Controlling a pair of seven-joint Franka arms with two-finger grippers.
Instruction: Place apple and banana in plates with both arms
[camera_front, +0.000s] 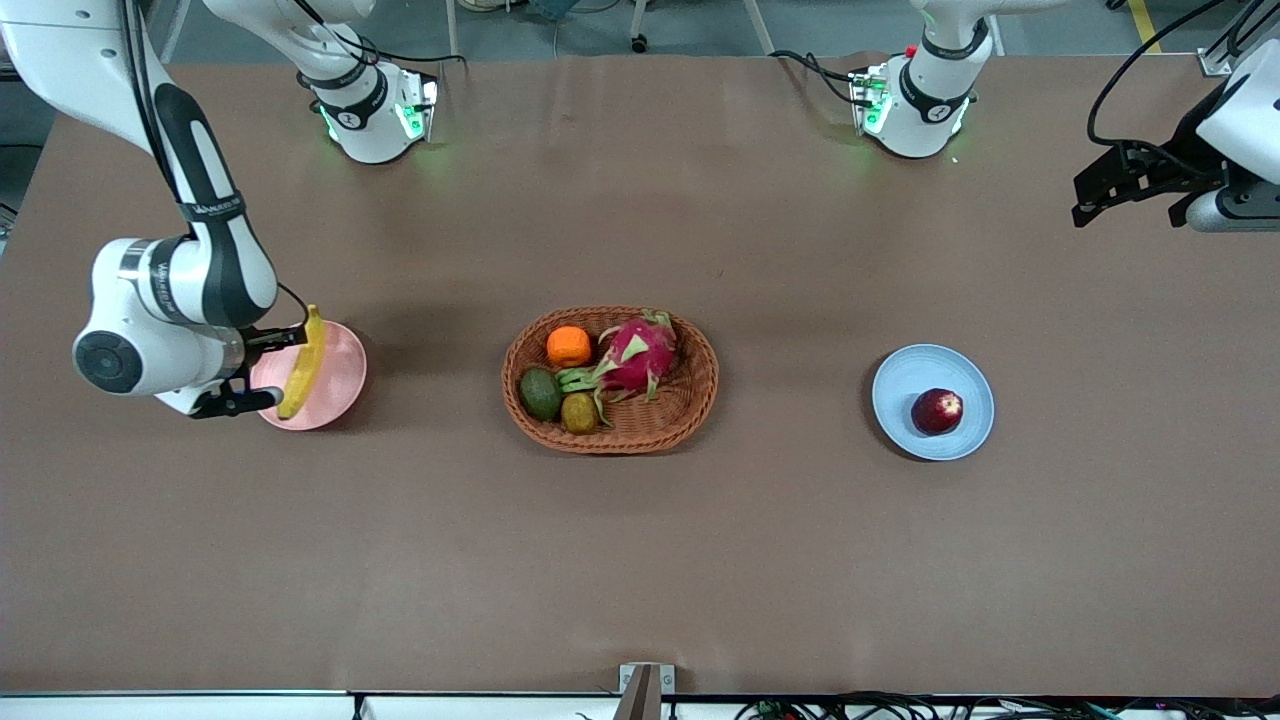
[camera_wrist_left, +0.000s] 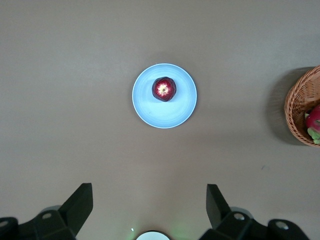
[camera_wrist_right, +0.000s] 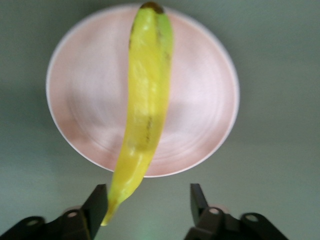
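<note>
The yellow banana (camera_front: 303, 367) (camera_wrist_right: 147, 100) lies across the pale pink plate (camera_front: 340, 385) (camera_wrist_right: 200, 100) at the right arm's end of the table. Its stem end pokes past the rim and lies free below my right gripper (camera_front: 265, 370) (camera_wrist_right: 149, 192). That gripper is open, low at the plate's edge. The dark red apple (camera_front: 937, 411) (camera_wrist_left: 164, 89) sits on the light blue plate (camera_front: 905, 380) (camera_wrist_left: 150, 110) toward the left arm's end. My left gripper (camera_front: 1095, 195) (camera_wrist_left: 150, 192) hangs open and empty, high over the table's edge at its own end.
A brown wicker basket (camera_front: 690, 400) (camera_wrist_left: 297, 100) stands mid-table between the plates. It holds a pink dragon fruit (camera_front: 640, 352), an orange fruit (camera_front: 568, 346) and two greenish fruits. Bare brown table surrounds both plates.
</note>
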